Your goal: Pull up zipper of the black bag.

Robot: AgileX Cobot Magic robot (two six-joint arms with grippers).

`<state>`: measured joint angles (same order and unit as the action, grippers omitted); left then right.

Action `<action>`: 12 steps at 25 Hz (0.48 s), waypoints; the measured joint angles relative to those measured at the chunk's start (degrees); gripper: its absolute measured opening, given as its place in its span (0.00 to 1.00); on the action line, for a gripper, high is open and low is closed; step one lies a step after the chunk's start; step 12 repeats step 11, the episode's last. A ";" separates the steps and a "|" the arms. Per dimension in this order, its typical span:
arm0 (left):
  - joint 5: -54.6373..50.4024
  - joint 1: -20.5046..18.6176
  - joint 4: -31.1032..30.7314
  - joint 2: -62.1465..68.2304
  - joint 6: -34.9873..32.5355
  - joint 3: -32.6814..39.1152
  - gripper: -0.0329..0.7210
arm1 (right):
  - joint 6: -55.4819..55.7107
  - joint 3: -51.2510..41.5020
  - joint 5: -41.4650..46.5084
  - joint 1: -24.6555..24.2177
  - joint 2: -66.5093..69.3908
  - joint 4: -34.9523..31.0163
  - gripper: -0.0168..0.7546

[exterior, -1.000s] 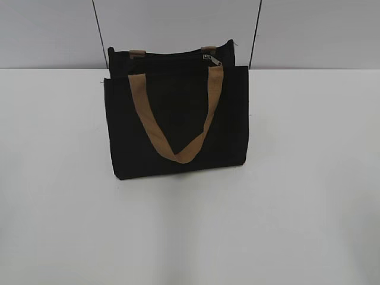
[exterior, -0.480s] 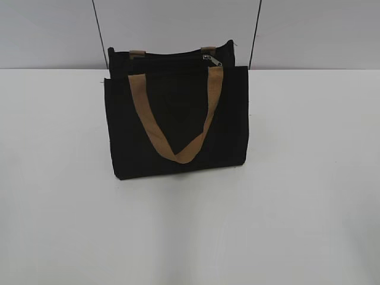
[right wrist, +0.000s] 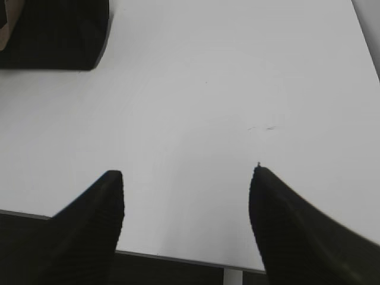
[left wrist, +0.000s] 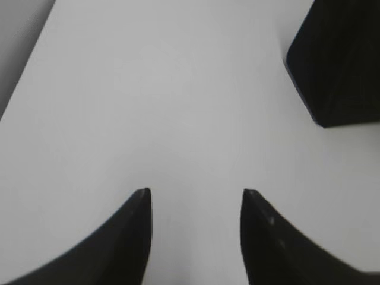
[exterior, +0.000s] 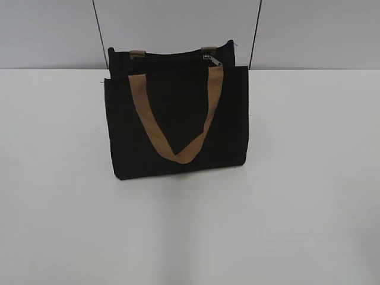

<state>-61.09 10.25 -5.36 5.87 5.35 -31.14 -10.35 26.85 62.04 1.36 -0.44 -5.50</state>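
Observation:
A black bag [exterior: 178, 119] with a tan handle [exterior: 177, 151] stands upright on the white table [exterior: 297, 208] in the exterior view. Its metal zipper pull [exterior: 211, 59] sits at the top, toward the right end. Neither arm shows in the exterior view. In the left wrist view my left gripper [left wrist: 195, 193] is open and empty over bare table, with a corner of the bag [left wrist: 338, 65] at the upper right. In the right wrist view my right gripper [right wrist: 187, 175] is open and empty near the table's front edge, with the bag [right wrist: 53, 32] at the upper left.
A grey wall [exterior: 178, 24] with two thin dark vertical lines stands behind the table. The table's front edge [right wrist: 178, 256] shows below my right gripper.

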 joint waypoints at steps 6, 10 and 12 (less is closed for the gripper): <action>-0.04 -4.13 -0.11 -6.15 0.00 0.02 0.47 | 0.06 0.00 0.00 -0.23 0.00 -0.34 0.67; -0.04 -4.25 -0.06 -6.17 0.00 0.07 0.46 | 0.06 0.00 0.00 -0.23 0.00 -0.37 0.67; -0.04 -4.25 -0.06 -6.17 0.00 0.07 0.45 | 0.06 0.00 0.00 -0.23 0.00 -0.37 0.67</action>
